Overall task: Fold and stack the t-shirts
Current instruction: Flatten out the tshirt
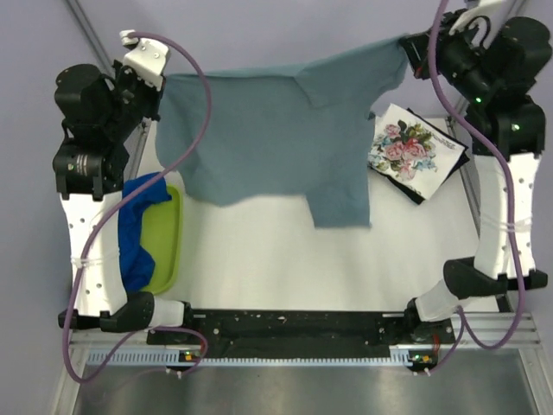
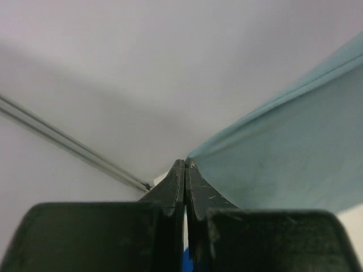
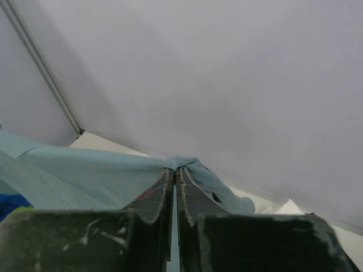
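The grey-blue t-shirt (image 1: 268, 130) is held up in the air over the far part of the white table (image 1: 276, 268). It is spread out wide between the two arms. The left gripper (image 1: 158, 91) has one top corner. In the left wrist view its fingers (image 2: 177, 187) are pressed tight together, with the edge of the cloth caught at their tips. The right gripper (image 1: 408, 45) has the other top corner. Its fingers (image 3: 161, 190) are squeezed together on a little bunch of the same cloth.

One long part of the shirt hangs down lower than the rest, near the middle of the table. The hanging shirt hides the far side of the table from the top camera.

On the left is a lime-green tray (image 1: 169, 251). The bright blue t-shirt (image 1: 138, 229) lies crumpled in it and spills over its far edge, partly under the left arm.

On the right lies the folded white t-shirt (image 1: 408, 149) with pink roses on it. It is just beside the hanging edge of the grey-blue shirt. Something black (image 1: 423, 192) sticks out from under it. It may be the black t-shirt, but only a thin edge shows.

Purple cables (image 1: 204, 112) loop along both arms.
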